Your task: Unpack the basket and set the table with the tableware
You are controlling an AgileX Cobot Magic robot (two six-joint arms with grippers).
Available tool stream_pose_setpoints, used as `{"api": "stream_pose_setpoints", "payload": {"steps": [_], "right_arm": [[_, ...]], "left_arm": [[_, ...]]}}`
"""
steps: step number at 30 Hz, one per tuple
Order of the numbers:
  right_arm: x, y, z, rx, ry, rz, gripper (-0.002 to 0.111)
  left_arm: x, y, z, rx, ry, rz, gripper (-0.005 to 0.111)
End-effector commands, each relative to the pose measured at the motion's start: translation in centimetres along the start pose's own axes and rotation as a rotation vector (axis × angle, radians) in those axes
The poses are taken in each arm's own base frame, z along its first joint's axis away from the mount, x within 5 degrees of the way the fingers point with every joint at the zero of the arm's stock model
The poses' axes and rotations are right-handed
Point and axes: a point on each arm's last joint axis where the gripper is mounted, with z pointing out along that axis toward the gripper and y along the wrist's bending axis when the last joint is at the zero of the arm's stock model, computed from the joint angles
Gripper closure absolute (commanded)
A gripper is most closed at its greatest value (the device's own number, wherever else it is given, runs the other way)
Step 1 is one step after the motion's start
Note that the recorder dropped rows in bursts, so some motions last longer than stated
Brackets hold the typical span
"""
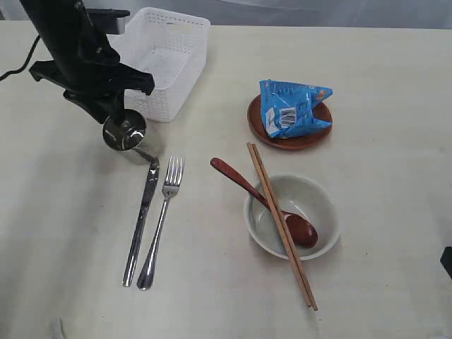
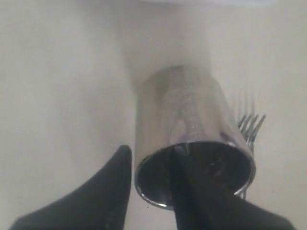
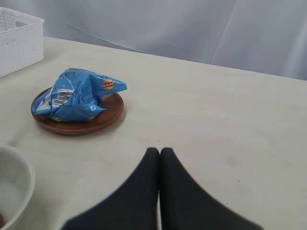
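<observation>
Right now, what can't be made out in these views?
Exterior view: the left arm hides part of the basket; the right arm is cut off by the edge.
Left wrist view: the cup hides most of the fork.
Exterior, right wrist views: the packet covers the plate's middle.

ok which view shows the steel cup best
Left wrist view: the steel cup fills the frame, with its rim and wall clear. The exterior view shows it small and partly under the arm. The right wrist view misses it.
</observation>
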Motion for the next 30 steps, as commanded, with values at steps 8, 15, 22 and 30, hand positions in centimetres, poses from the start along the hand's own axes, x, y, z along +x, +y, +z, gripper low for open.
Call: {"api": "stream_pose_setpoints", "payload": {"steps": [8, 15, 22, 30], "right_arm": [[0.0, 0.0, 0.0, 0.008, -0.005, 0.006, 0.109], [0.0, 0.0, 0.0, 0.008, -0.005, 0.006, 0.109], [0.0, 0.0, 0.0, 0.008, -0.005, 0.006, 0.109], [0.0, 0.0, 0.0, 0.008, -0.005, 0.006, 0.109]], "left_arm": [[-0.4, -0.2, -0.3, 0.021, -0.049, 0.009, 0.08], [-1.0, -0.2, -0.6, 0.017, -0.12, -0.01, 0.071], [-2.7, -0.6, -4.4, 0.035, -0.436, -0.007, 0.066], [-5.9, 1.2, -7.0, -0.233, -0.523, 0.01, 0.066]]}}
